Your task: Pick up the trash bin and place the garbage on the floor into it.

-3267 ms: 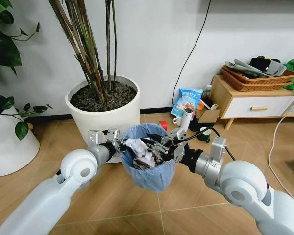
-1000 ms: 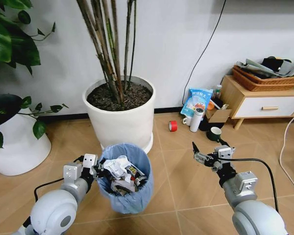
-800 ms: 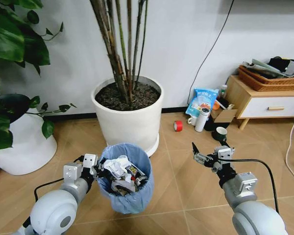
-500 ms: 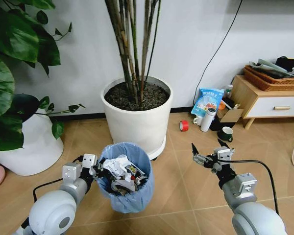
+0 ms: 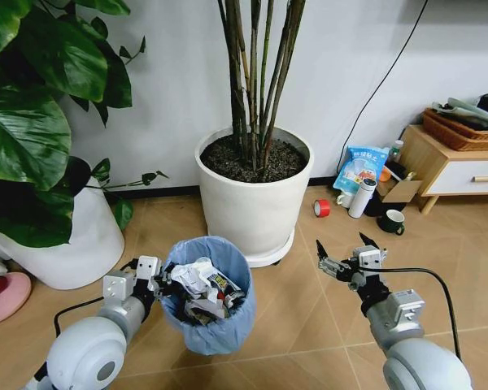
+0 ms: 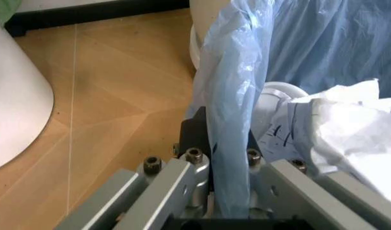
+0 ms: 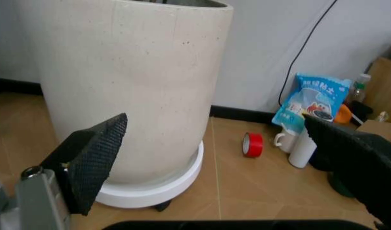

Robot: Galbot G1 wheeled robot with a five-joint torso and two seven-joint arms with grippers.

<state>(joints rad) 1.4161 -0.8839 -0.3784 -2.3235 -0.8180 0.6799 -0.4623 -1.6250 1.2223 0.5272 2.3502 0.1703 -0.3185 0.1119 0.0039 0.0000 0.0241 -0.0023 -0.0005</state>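
Note:
The trash bin (image 5: 210, 313), lined with a crinkly light blue bag, hangs from my left gripper (image 5: 164, 280), which is shut on its rim. In the left wrist view the bag's rim (image 6: 233, 120) is pinched in that gripper (image 6: 224, 143). Garbage lies inside the bin: crumpled white paper (image 5: 192, 276) (image 6: 349, 129) and a crushed printed piece (image 5: 221, 284). My right gripper (image 5: 342, 245) stands open and holds nothing, to the right of the bin and above the herringbone floor (image 5: 301, 325). Its black pads (image 7: 96, 155) are spread wide in the right wrist view.
A big white plant pot (image 5: 254, 203) (image 7: 132, 86) stands just behind the bin, another white pot (image 5: 73, 244) with large leaves at the left. A red tape roll (image 5: 321, 208) (image 7: 251, 144), white bottle (image 5: 360, 197), dark mug (image 5: 390, 221) and wooden cabinet (image 5: 451, 166) are at the right.
My right gripper has come out of the bin and now stands apart from it, open. The whole picture has shifted rightward, so the camera has turned left. The bin stays in my left gripper.

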